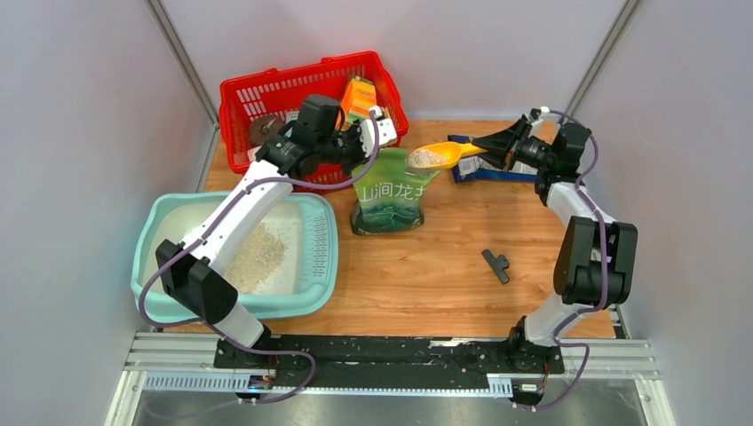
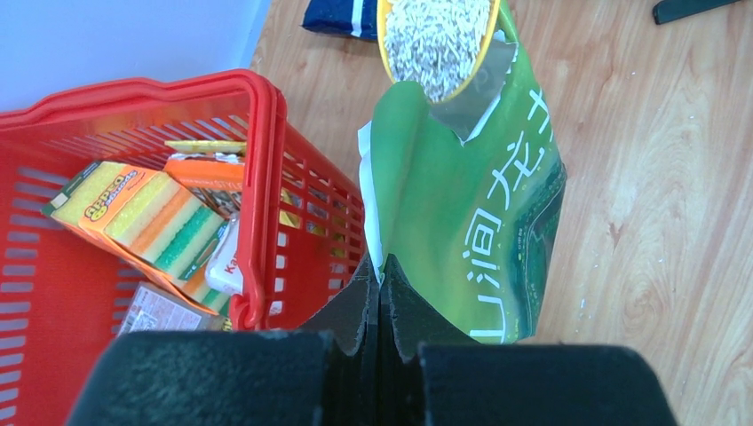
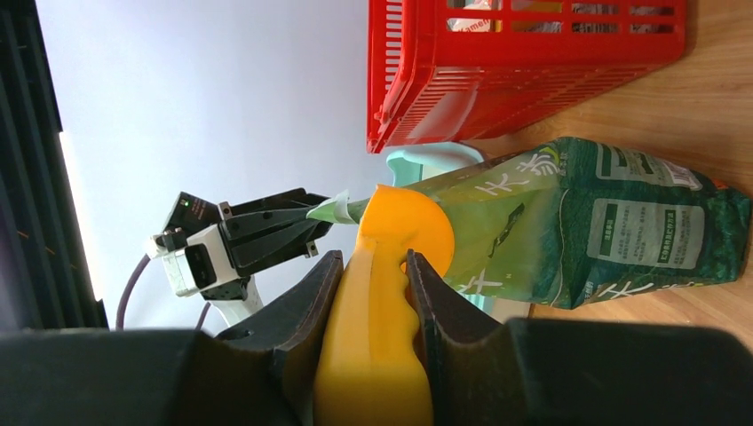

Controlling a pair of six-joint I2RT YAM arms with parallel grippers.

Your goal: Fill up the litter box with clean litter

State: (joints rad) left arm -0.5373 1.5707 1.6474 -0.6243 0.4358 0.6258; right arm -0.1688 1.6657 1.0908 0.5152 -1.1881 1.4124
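Observation:
The pale teal litter box (image 1: 320, 257) sits at the front left with a heap of beige clean litter (image 1: 259, 253) inside. A green printed bag (image 1: 391, 195) stands upright mid-table. My left gripper (image 1: 373, 133) is shut on the bag's top edge (image 2: 380, 266). My right gripper (image 1: 497, 146) is shut on the handle of an orange scoop (image 1: 444, 155), which is full of litter (image 2: 439, 40) and held just above the bag's mouth. The scoop also shows in the right wrist view (image 3: 382, 293), clamped between my fingers.
A red mesh basket (image 1: 266, 98) with sponges and packets stands at the back left, just behind the bag. A dark blue packet (image 1: 471, 169) lies under my right gripper. A small black part (image 1: 497, 264) lies on the wood at the right.

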